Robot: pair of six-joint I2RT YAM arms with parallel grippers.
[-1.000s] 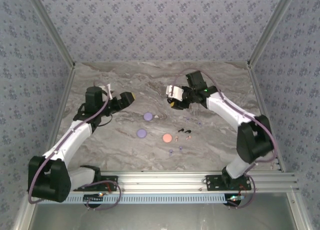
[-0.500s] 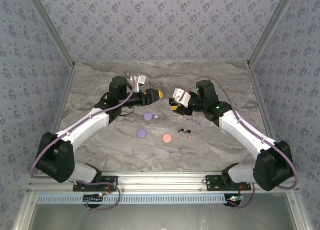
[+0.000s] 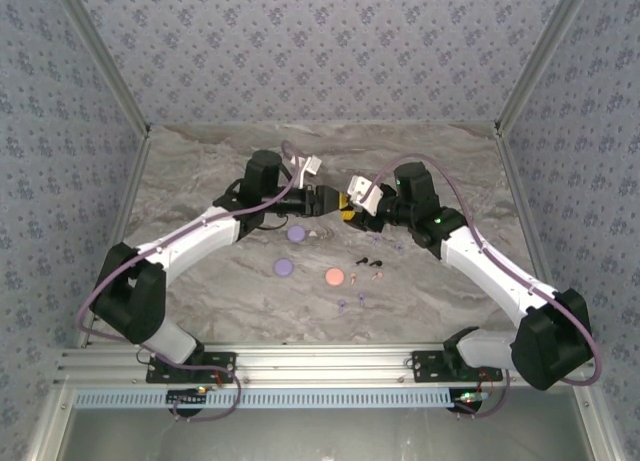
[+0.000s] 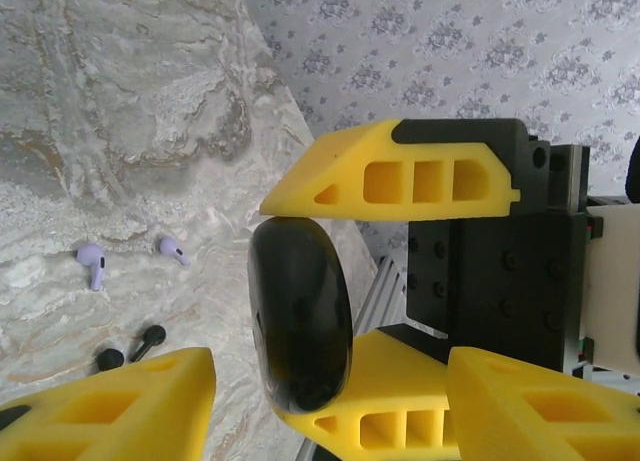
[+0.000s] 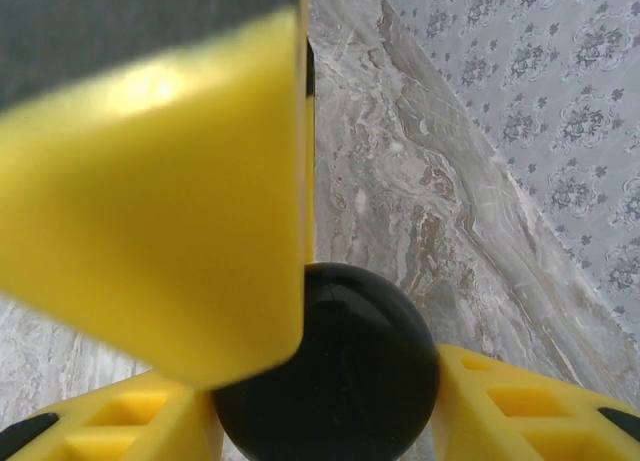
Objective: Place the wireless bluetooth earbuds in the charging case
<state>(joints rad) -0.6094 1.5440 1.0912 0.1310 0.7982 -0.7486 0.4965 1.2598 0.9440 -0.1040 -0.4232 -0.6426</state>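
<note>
1. Right end effector (image 3: 349, 210) clamps the case (image 4: 300, 321) in mid-air; left end effector (image 3: 322, 199) half open, straddling it, no grip yet
2. Earbuds (image 4: 93, 266) lie loose on the surface (image 3: 450, 161) below
3. We should pinch only the lid edge and lift slowly

Both arms: white link shells (image 3: 190, 243), black joints (image 3: 262, 171) & bases (image 3: 185, 366). Lilac cables (image 3: 288, 153) loop along each. Fingers (image 4: 400, 171) yellow wedges w/ rectangular cut-outs; gripper block (image 4: 500, 271) black, small screw holes. Green LED (image 3: 436, 220) on right arm.
</note>
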